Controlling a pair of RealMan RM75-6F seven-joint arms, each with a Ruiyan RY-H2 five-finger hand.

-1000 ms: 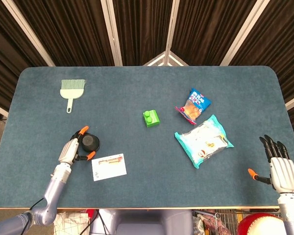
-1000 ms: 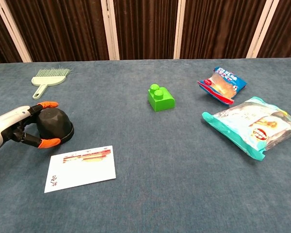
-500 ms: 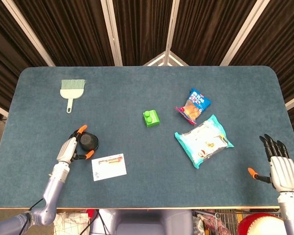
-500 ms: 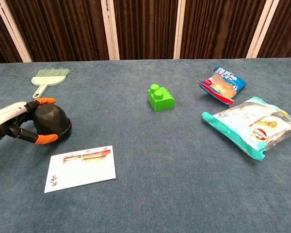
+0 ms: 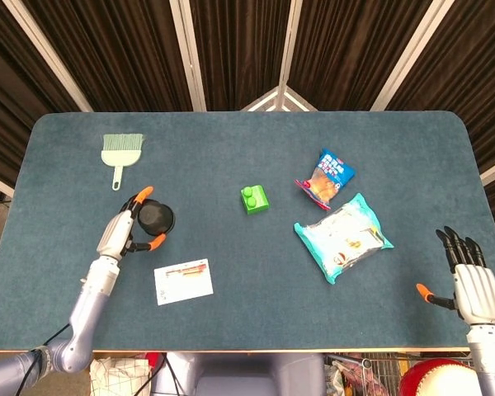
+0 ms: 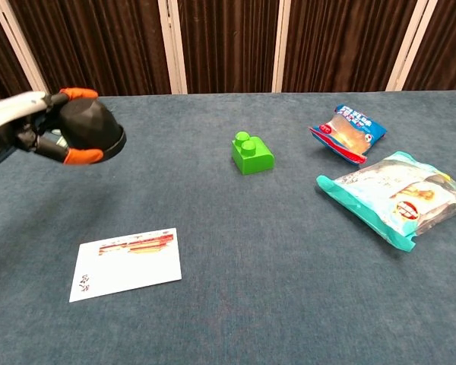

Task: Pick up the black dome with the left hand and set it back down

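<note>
The black dome (image 5: 156, 218) (image 6: 93, 129) hangs above the blue table, held in my left hand (image 5: 122, 233) (image 6: 32, 126). Orange fingertips (image 6: 83, 156) wrap its far and near sides. In the chest view the dome is well clear of the tabletop, over the left part of the table. My right hand (image 5: 473, 285) hovers over the table's near right corner, fingers spread and holding nothing; the chest view does not show it.
A white card (image 5: 183, 281) (image 6: 128, 263) lies just near of the dome. A small green brush (image 5: 120, 153) sits at far left. A green brick (image 5: 255, 199) (image 6: 251, 153) stands mid-table, with two snack bags (image 5: 342, 238) (image 5: 326, 178) to its right.
My left hand has lifted the black dome off the table and carried it up and slightly away from the card. The right hand has not moved.
</note>
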